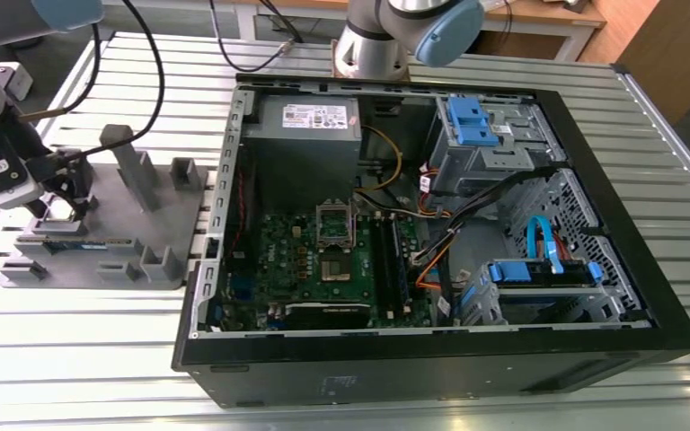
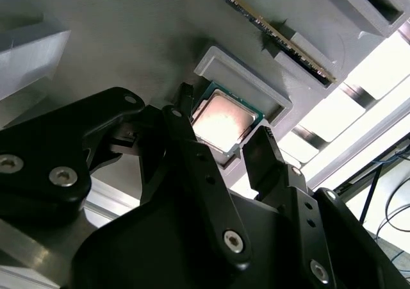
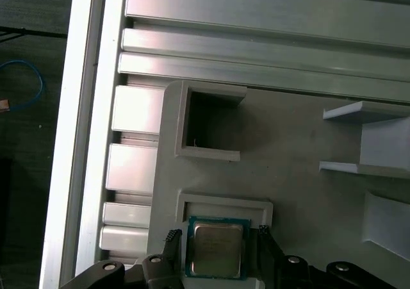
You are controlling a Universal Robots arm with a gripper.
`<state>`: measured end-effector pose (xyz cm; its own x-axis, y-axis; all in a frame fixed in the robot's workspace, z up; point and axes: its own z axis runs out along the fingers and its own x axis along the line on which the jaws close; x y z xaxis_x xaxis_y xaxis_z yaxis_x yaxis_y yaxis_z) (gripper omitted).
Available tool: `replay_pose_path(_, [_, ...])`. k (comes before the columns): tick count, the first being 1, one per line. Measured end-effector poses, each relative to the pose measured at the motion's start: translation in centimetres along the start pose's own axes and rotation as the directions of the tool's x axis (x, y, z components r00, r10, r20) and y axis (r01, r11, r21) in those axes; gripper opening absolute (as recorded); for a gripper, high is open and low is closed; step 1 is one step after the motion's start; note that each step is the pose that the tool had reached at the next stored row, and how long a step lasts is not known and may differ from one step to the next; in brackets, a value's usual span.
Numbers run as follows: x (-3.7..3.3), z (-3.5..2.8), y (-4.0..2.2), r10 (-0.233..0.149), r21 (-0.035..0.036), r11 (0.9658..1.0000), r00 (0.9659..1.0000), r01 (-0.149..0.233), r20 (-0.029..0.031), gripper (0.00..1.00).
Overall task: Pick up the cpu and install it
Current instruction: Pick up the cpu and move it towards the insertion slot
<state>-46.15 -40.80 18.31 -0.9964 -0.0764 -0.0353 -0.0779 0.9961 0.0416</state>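
Note:
The cpu (image 3: 216,257), a small square chip with a dull silvery top and green rim, lies flat in a shallow pocket of the grey block tray (image 1: 118,229). It also shows in the second wrist view (image 2: 224,119). My gripper (image 3: 216,245) hangs right over it at the exterior view's left (image 1: 57,206). Its black fingers (image 2: 266,154) stand on either side of the chip with narrow gaps, so it is open around the cpu. The metal-framed socket (image 1: 333,229) on the green board inside the open computer case stands bare.
A long thin memory stick (image 2: 275,36) lies in a slot of the tray, and grey posts (image 1: 123,157) rise from it. The black case wall (image 1: 219,206) stands between tray and board. Cables (image 1: 441,242) and blue drive bays (image 1: 477,126) crowd the case's right side.

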Motion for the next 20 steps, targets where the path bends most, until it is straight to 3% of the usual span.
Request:
replay_pose_path(4, [0.0,0.01,0.0,0.0,0.0,1.0,1.0,0.0,-0.0004,0.59])
replay_pose_path(9, [0.0,0.02,0.0,0.001,-0.0014,1.0,0.9999,-0.001,-0.0134,0.59])
replay_pose_path(20, [-0.01,-0.01,0.0,0.001,-0.0014,1.0,0.9999,-0.001,-0.0137,0.59])
